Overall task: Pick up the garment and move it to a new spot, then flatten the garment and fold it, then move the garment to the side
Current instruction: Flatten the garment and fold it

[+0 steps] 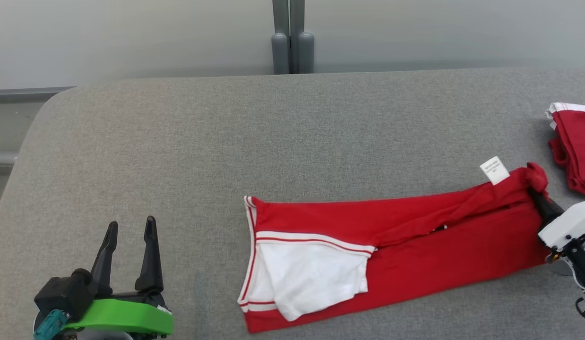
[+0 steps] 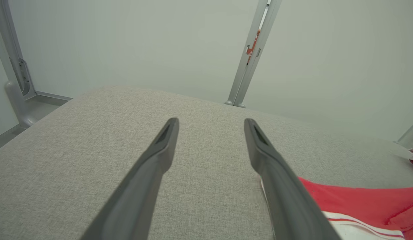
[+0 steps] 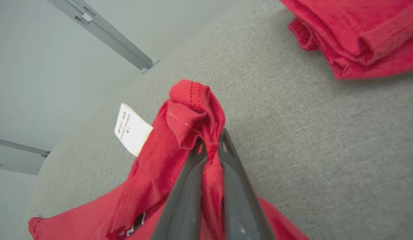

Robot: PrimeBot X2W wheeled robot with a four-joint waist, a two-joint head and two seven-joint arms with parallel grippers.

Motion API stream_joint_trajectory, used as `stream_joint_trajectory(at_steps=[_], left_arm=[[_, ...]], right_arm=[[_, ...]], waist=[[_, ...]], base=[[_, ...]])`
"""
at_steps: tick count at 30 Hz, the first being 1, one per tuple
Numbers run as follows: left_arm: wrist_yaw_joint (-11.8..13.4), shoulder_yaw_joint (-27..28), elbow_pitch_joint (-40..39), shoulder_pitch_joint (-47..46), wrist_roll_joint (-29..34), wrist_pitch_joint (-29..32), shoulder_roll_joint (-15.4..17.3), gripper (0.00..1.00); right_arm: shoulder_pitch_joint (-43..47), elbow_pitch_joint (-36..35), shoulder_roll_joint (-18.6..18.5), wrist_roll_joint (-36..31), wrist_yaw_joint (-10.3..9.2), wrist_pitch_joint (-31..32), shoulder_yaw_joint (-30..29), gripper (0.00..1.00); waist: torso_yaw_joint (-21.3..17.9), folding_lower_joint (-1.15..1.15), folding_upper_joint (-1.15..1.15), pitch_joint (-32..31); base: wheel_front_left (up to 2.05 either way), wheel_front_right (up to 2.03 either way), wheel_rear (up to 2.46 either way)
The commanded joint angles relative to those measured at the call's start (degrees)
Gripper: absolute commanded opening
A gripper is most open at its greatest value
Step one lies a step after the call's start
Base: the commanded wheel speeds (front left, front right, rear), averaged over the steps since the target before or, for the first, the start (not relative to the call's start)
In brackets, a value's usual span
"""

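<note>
Soft, even, bright light; faint shadows; wrist views perhaps bowed at the edges.

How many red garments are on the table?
2. One garment lies stretched centrally, its right end pinched by the right tool; a folded one sits at the table's right edge, partly cropped.

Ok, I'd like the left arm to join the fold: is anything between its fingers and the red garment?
Nothing visible: only bare grey table lies between the left gripper, fingers open, and the white-striped end of the garment. The right gripper is shut on the opposite end, with a folded red pile beyond it.
</note>
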Motion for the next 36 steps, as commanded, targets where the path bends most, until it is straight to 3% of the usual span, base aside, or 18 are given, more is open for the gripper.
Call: stream_joint_trajectory(at_steps=[1, 6, 13, 18, 22, 33, 34, 36], left_arm=[[-0.3, 0.1, 0.1, -0.1, 0.5, -0.1, -0.3, 1.00], [-0.3, 0.6, 0.4, 0.3, 0.6, -0.1, -0.9, 1.00], [0.2, 3.3, 0.0, 2.1, 2.7, -0.1, -2.1, 1.00], [-0.2, 5.4, -0.4, 3.9, 5.7, -0.1, -3.5, 1.00], [-1.5, 6.7, -0.9, 4.7, 7.3, -0.1, -5.2, 1.00], [-4.6, 6.0, 2.2, 3.2, 9.6, -0.1, -6.8, 1.00], [-5.1, 5.9, 3.3, 2.7, 9.7, -0.1, -6.7, 1.00], [-5.3, 5.8, 3.8, 2.2, 9.7, -0.1, -6.6, 1.00]], right_arm=[[-0.9, 0.6, -0.8, 0.0, 0.01, -0.7, -0.6, 0.00], [-2.2, 0.0, -1.8, -1.4, 0.02, -1.8, -1.2, 0.00], [0.9, -10.2, 0.7, -2.1, 0.02, -0.9, -1.0, 0.00], [4.4, -18.9, 4.4, -2.1, 0.02, 1.4, -0.5, 0.00], [6.8, -22.9, 9.7, -1.5, 0.02, 3.9, 0.5, 0.00], [7.3, -15.6, 23.2, -3.9, 0.03, 4.9, 1.1, 0.00], [6.3, -11.9, 25.9, -4.5, 0.03, 4.2, 0.8, 0.00], [5.7, -10.4, 27.0, -4.3, 0.03, 3.8, 0.7, 0.00]], waist=[[0.0, 0.00, 0.00, 0.0], [0.5, 0.00, 0.00, -0.8], [1.6, 0.00, 0.00, -3.6], [3.0, 0.00, 0.00, -5.1], [5.1, 0.00, 0.00, -5.4], [14.1, 0.00, 0.00, -5.1], [15.7, 0.00, 0.00, -4.8], [16.2, 0.00, 0.00, -4.5]], base=[[0.00, 0.00, 0.00], [0.00, 0.00, 0.00], [0.00, 0.00, 0.00], [0.00, 0.00, 0.00], [0.00, 0.00, 0.00], [0.00, 0.00, 0.00], [0.00, 0.00, 0.00], [0.00, 0.00, 0.00]])
